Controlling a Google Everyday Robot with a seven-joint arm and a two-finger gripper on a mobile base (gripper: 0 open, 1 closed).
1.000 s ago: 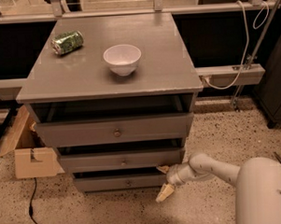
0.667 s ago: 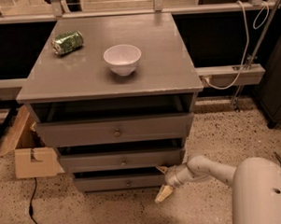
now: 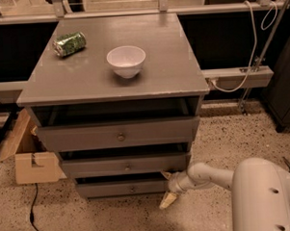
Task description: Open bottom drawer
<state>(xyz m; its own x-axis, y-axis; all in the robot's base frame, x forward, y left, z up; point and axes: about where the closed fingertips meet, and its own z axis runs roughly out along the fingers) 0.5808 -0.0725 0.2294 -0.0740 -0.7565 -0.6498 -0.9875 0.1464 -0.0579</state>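
The bottom drawer (image 3: 120, 188) is the narrowest grey front of three in the grey cabinet, low near the floor, with a tiny round knob (image 3: 133, 189). It stands slightly out, with a dark gap above it. My gripper (image 3: 166, 188) is at the drawer's right end, on a white arm reaching in from the lower right. One pale finger (image 3: 168, 200) points down toward the floor, the other sits by the drawer's upper right corner. The fingers are spread apart and hold nothing.
The mid drawer (image 3: 125, 165) and top drawer (image 3: 119, 134) sit above, each slightly out. A white bowl (image 3: 126, 61) and a green can (image 3: 69, 44) are on the cabinet top (image 3: 171, 63). A cardboard box (image 3: 29, 158) stands at the left. The floor is speckled.
The arm and gripper have shifted slightly left toward the bottom drawer's right end. The drawers have not visibly moved.
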